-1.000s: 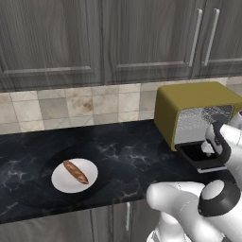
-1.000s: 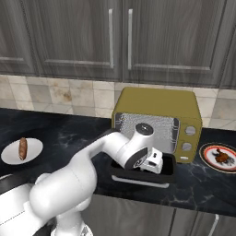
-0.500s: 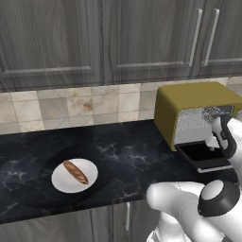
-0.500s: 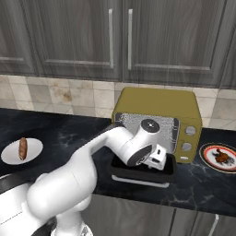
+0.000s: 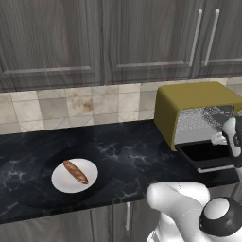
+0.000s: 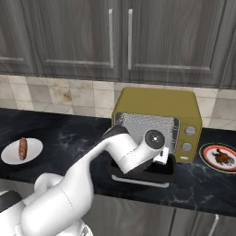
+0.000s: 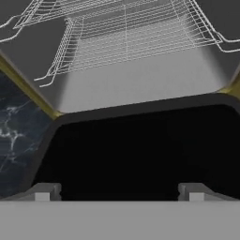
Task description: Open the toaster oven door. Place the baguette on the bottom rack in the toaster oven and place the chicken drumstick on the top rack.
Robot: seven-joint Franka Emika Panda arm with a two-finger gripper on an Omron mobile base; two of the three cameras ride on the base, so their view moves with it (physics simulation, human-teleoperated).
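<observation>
- The baguette [image 5: 75,171] is lying slantwise on a white plate [image 5: 61,182] near the counter's front edge, well to the left of the toaster oven [image 5: 189,106].
- The toaster oven door [image 6: 143,173] is hanging open under the arm; the chicken drumstick [image 6: 221,156] is sitting toward the counter's right end.
- The gripper [image 7: 119,191] is standing wide and empty over the door glass, facing the bottom rack [image 7: 136,49], away from the baguette.

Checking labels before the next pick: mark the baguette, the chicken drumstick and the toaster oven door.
baguette [image 5: 75,171]: left base view, middle of the loaf on the white plate.
chicken drumstick [image 6: 221,157]: right base view, centre of the meat on the patterned plate.
toaster oven door [image 5: 206,153]: left base view, dark glass of the lowered panel.
</observation>
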